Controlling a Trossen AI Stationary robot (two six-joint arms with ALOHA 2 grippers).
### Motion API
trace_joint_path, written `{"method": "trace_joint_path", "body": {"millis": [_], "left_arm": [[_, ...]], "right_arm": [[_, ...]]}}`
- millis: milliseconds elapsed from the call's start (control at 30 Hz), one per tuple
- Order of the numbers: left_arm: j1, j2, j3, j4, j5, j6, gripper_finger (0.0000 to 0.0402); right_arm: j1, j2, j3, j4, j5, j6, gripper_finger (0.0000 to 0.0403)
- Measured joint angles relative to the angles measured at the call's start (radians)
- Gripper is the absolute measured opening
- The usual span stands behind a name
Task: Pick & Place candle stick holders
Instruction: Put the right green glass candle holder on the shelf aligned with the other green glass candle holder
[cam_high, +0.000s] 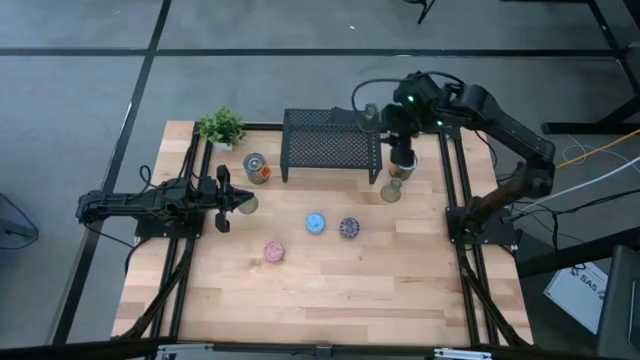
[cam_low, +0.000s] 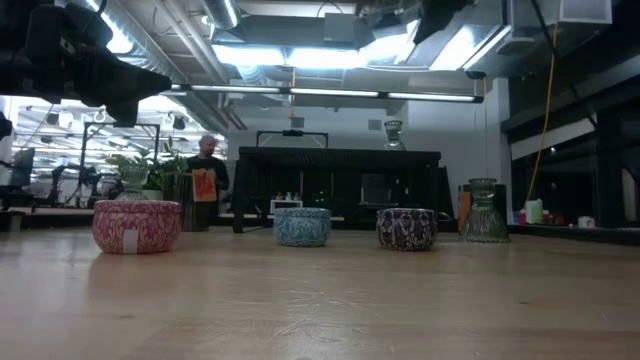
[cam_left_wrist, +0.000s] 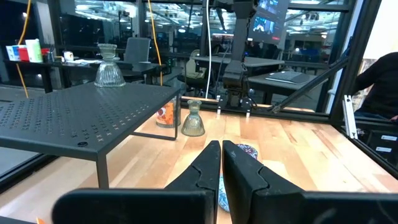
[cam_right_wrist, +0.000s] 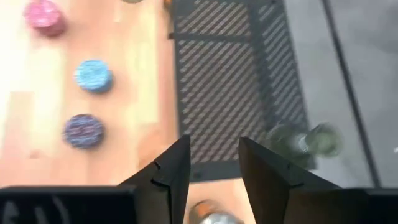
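Note:
Pink (cam_high: 274, 252), blue (cam_high: 316, 224) and purple (cam_high: 349, 228) candle stick holders stand on the wooden table. One clear glass holder (cam_high: 370, 118) stands on the far right corner of the black mesh stand (cam_high: 330, 148), also seen as a glass holder (cam_right_wrist: 305, 142) in the right wrist view. A second glass holder (cam_high: 391, 190) and a silver-and-orange one (cam_high: 397, 172) stand on the table by the stand's right end. Another silver-and-orange holder (cam_high: 257, 168) stands left of the stand. My right gripper (cam_right_wrist: 214, 146) hangs open high above the stand's right end, holding nothing. My left gripper (cam_left_wrist: 222, 149) waits shut at the table's left.
A small green potted plant (cam_high: 222, 127) stands at the far left corner. A further glass holder (cam_high: 247, 204) stands on the table just by my left gripper's fingertips. The near half of the table (cam_high: 330, 300) is bare wood. A person shows in the room behind.

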Motion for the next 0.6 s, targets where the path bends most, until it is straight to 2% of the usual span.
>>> {"method": "trace_joint_path", "body": {"millis": [333, 600], "left_arm": [[0.000, 0.000, 0.000, 0.000, 0.001, 0.000, 0.0010], [0.000, 0.000, 0.000, 0.000, 0.001, 0.000, 0.0012]], "right_arm": [[0.214, -0.113, -0.160, -0.025, 0.025, 0.165, 0.0118], [0.401, -0.264, -0.381, 0.049, 0.213, 0.428, 0.0110]]}}
